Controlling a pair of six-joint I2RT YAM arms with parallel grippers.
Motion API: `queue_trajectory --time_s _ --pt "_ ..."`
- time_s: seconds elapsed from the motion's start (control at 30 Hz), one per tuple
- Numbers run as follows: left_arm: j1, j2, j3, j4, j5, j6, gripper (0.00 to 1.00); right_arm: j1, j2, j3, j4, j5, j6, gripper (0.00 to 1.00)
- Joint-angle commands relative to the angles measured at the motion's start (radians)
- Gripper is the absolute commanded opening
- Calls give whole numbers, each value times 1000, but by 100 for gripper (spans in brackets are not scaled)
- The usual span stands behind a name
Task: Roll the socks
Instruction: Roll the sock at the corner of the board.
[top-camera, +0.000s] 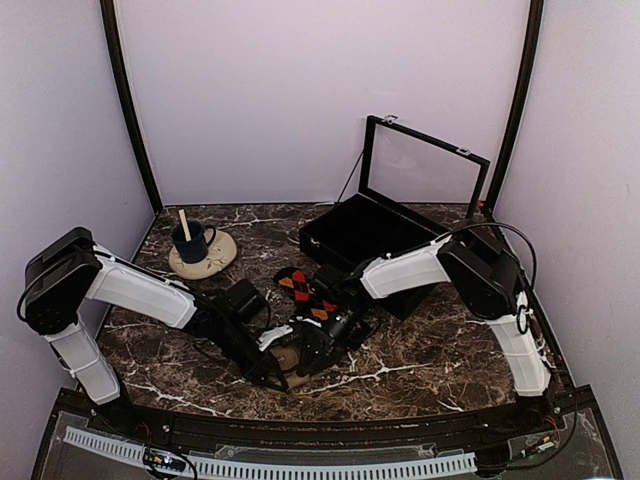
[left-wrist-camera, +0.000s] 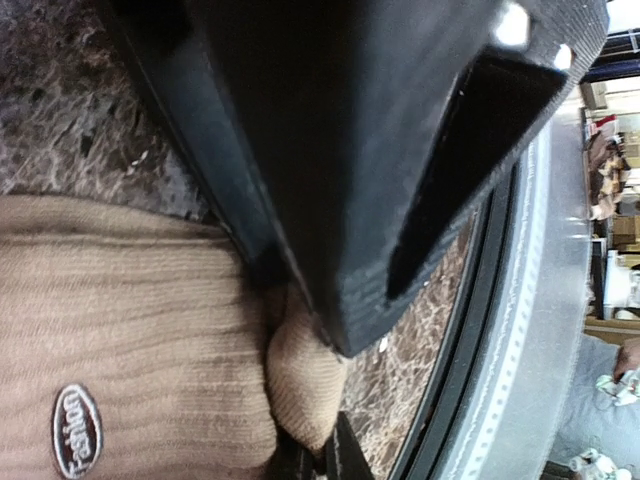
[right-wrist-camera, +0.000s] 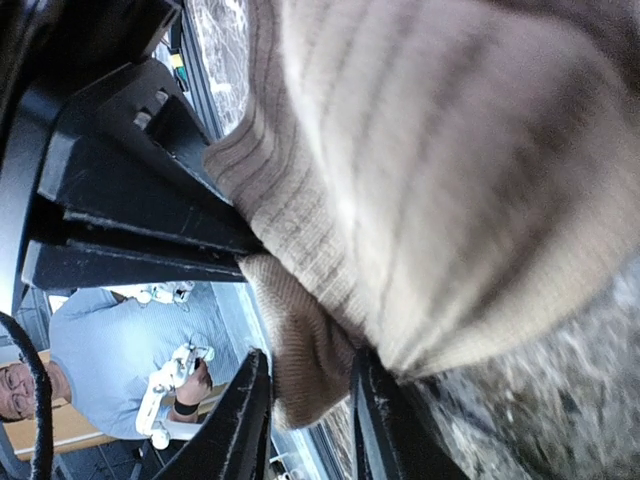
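Low and outstretched, left hand (top-camera: 277, 371) pinches tan sock (left-wrist-camera: 130, 330).

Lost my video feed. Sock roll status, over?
Left gripper shut on tan sock fold. Right gripper at same fold, grip unclear. Argyle sock lies just beyond. Nothing blocking.

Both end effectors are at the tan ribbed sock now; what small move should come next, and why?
Probably the right end effector should open wide and draw back. A fold of the tan-brown ribbed fabric sock sits between its fingers, while the left end effector is shut on a nub of it, seemingly keeping it gathered.
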Motion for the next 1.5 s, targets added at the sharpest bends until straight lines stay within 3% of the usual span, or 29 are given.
queue_trajectory --time_s 0.0,0.63,0.93,1.17,1.47 --pt "7 54 1 -73 24 -34 0 -26 -38 -47 61 100 15 27" --pt "27 32 -31 6 25 -118 0 -93 -98 -179 189 110 63 28" --pt "38 53 -7 -1 52 -120 0 -105 -262 -316 345 184 114 28" --pt "72 68 -1 2 121 -124 0 -86 -443 -456 426 374 27 28" --pt "128 106 4 2 215 -116 0 109 -566 -541 506 876 -196 27"
